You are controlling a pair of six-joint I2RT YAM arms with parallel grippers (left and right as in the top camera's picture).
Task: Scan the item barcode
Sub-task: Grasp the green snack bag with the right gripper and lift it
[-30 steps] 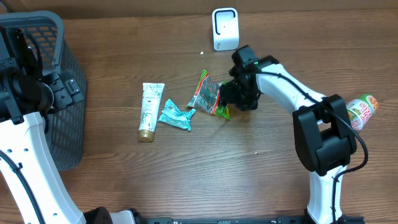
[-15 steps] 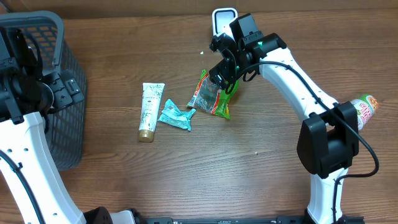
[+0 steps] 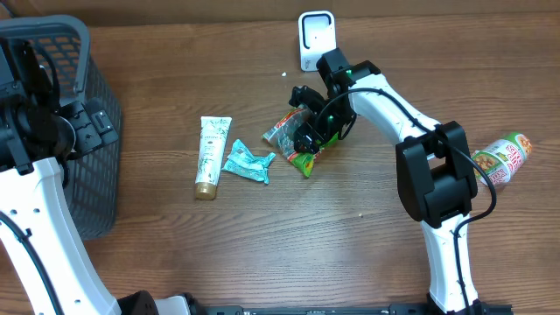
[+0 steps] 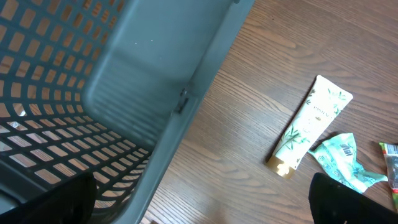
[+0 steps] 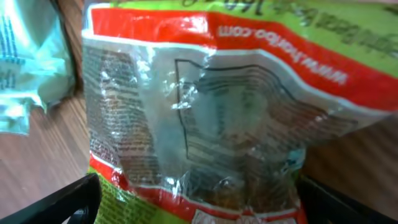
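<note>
Seen from overhead, the snack bag [image 3: 282, 129] lies on the wooden table [image 3: 262, 245] a little toward 12 o'clock from its middle, with the white scanner [image 3: 316, 39] standing well apart from it at the 12 o'clock edge. The right gripper [image 3: 308, 136] sits over the bag's 3 o'clock half and hides it, so from here its fingers cannot be told apart. At the bag's 8 o'clock lie a teal packet [image 3: 248, 164] and, beyond that, a pale tube [image 3: 212, 156]; a grey basket [image 3: 61, 31] fills the 9 o'clock side, and a printed container [image 3: 503, 156] at 3 o'clock is partly covered by the right arm. The left arm hangs over the basket, its gripper hard to pick out. In the left wrist view, the left gripper [image 4: 202, 202] is spread wide, only its dark tips showing in the bottom corners with nothing between them; the basket wall [image 4: 155, 93] blocks the 9 o'clock half, and the bag is cut off at the 3 o'clock edge [image 4: 390, 162]. In the right wrist view, the bag [image 5: 205, 124] fills the frame, its print glare-washed and no barcode legible; the right gripper's [image 5: 199, 205] fingers stand apart on either side, not pinching it.
</note>
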